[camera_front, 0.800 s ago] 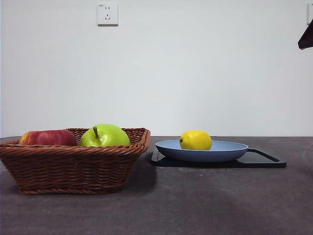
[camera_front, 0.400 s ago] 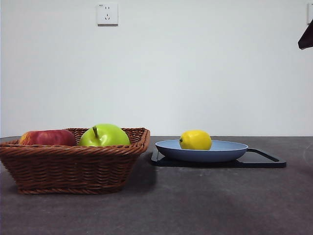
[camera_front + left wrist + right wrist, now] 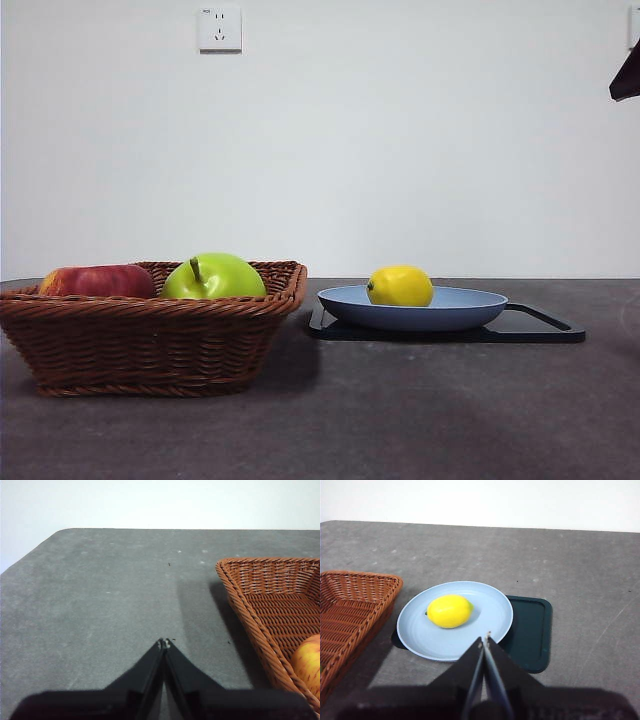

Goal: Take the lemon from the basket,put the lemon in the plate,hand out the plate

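Note:
The yellow lemon (image 3: 400, 286) (image 3: 449, 611) lies in the light-blue plate (image 3: 470, 308) (image 3: 492, 611), toward the side nearer the basket. The plate rests on a flat black tray. The brown wicker basket (image 3: 150, 345) (image 3: 260, 600) (image 3: 350, 605) stands left of the plate. My right gripper (image 3: 484, 639) hangs shut in the air to the right of the plate, holding nothing. My left gripper (image 3: 164, 643) is shut over bare table beside the basket, away from the plate. In the front view only a dark arm tip (image 3: 626, 78) shows at the top right corner.
A green apple (image 3: 213, 277) and a red apple (image 3: 98, 281) (image 3: 309, 662) sit in the basket. The black tray (image 3: 530, 328) (image 3: 530, 630) sticks out past the plate on the side away from the basket. A wall socket (image 3: 220, 29) is on the back wall.

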Robot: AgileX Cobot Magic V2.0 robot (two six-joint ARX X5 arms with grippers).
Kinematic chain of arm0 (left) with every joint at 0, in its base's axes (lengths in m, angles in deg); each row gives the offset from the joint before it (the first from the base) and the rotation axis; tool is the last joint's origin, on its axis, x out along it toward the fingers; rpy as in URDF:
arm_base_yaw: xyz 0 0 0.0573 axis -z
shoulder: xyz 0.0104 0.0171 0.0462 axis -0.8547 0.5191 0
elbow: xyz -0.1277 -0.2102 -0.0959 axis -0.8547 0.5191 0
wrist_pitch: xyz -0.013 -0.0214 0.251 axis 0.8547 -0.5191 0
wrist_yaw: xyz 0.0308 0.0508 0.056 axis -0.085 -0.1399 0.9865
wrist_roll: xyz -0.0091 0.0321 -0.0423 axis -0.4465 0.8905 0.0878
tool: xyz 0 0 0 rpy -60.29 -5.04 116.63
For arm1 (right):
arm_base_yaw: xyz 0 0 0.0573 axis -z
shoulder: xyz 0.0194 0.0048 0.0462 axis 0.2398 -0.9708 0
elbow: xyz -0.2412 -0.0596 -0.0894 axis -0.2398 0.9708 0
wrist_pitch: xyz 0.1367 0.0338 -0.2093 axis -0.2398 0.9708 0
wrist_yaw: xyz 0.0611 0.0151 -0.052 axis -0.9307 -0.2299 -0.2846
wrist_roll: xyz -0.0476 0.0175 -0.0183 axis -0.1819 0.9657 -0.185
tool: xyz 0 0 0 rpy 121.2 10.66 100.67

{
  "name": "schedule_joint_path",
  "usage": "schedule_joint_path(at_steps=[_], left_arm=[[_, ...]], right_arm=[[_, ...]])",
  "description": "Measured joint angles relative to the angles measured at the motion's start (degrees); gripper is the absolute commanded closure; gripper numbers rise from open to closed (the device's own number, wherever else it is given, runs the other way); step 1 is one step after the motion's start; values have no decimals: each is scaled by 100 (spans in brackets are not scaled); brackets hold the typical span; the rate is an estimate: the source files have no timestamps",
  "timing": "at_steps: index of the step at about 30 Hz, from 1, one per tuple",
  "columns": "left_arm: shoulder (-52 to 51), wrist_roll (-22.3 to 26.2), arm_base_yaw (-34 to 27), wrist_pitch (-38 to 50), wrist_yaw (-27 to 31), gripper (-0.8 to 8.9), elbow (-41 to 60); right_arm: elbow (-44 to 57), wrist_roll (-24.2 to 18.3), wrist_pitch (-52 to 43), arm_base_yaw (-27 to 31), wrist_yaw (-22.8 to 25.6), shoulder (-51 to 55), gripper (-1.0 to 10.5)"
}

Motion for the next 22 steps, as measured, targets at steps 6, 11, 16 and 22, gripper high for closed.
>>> schedule_joint_path(at_steps=[6, 11, 16, 22], left_arm=[[0, 0, 0, 0, 0, 805, 0], [0, 0, 0, 0, 0, 805, 0], [0, 0, 0, 0, 0, 805, 0], [0, 0, 0, 0, 0, 805, 0]], right_arm=[[0, -2, 31, 0, 0, 9, 943], [70, -350, 448, 160, 96, 745, 943], [859, -507, 275, 920, -273, 1869, 943], [1818, -549, -37, 1982, -1694, 2776, 943]])
